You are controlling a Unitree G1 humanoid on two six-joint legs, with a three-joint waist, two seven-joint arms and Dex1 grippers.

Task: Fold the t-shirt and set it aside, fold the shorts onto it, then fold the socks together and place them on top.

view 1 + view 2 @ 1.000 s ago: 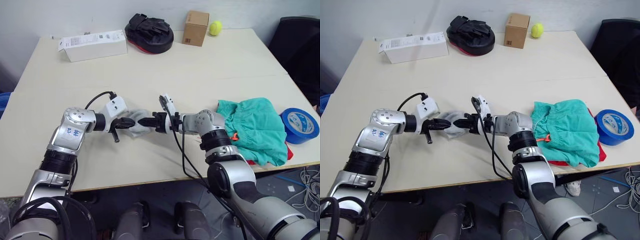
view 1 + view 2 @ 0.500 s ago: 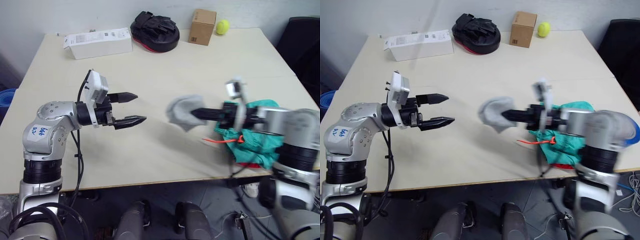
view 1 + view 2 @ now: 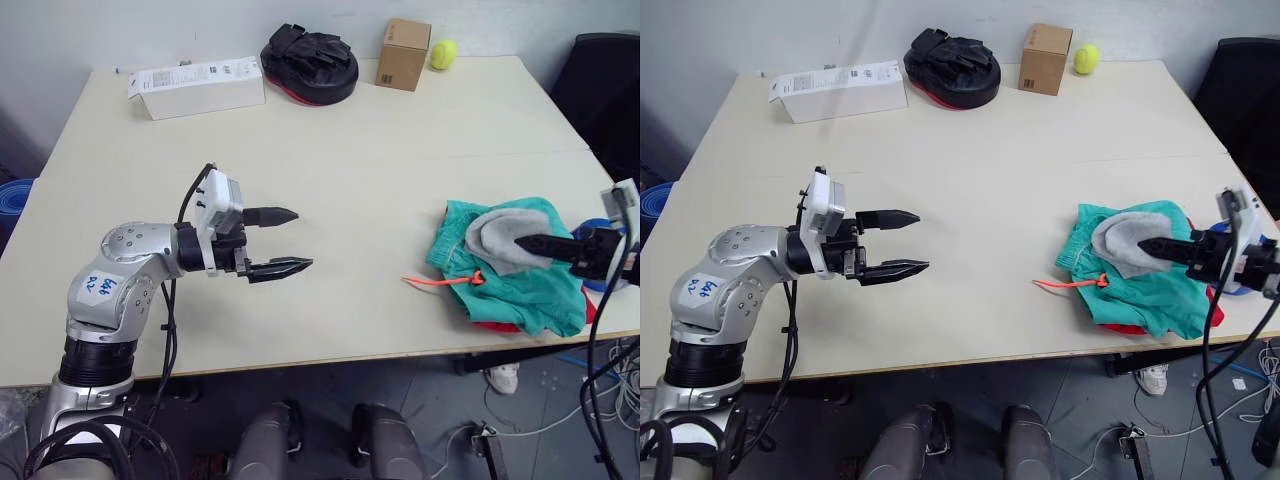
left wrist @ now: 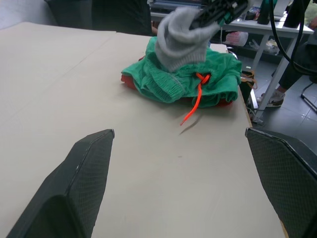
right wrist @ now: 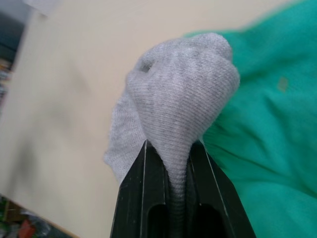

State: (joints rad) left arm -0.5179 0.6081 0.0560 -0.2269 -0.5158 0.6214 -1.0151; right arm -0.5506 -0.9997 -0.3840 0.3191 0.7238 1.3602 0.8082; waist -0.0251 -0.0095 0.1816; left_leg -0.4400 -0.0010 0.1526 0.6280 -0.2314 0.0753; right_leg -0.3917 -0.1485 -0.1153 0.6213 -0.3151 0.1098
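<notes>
Right hand (image 3: 1152, 245), clamping the socks (image 3: 1118, 240), has apparently swung over the shorts (image 3: 1140, 290); left hand (image 3: 908, 241) gapes empty.

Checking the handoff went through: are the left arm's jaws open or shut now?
Open. The left gripper has its two black fingers spread with clear table between them, holding nothing.

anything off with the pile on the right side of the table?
Slightly. The shorts lie bunched rather than flat on the t-shirt, and their orange drawstring trails loose onto the table. The socks are pinched in the right gripper over the pile.
</notes>
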